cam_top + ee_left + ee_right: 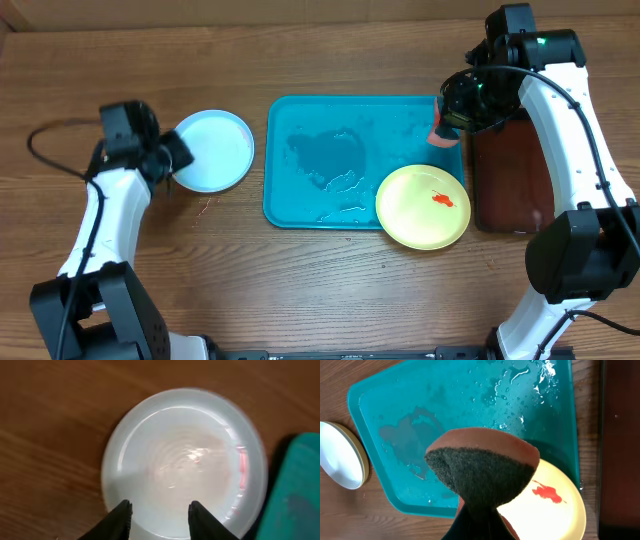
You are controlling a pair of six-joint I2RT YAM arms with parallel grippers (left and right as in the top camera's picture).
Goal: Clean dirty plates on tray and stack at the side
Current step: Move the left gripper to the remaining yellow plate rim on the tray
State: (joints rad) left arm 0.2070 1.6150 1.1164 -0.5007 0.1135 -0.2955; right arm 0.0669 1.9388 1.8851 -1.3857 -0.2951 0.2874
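The teal tray (300, 160) lies mid-table, wet with droplets; it also shows in the right wrist view (470, 405). A pale yellow-green plate (415, 215) with a red smear sits on the tray's near right corner (555, 515). A light blue plate with a white centre (210, 150) lies on the table left of the tray, on top of a yellow-green plate whose rim shows (365, 467). My left gripper (172, 160) is open and empty over that plate's left edge. My right gripper (452, 112) is shut on a red-brown sponge (480, 470), held above the tray's right side.
A dark red-black tray (510, 180) lies right of the teal tray, below my right arm. A black cable (45, 150) loops at the far left. Bare wooden table (300, 270) runs along the front.
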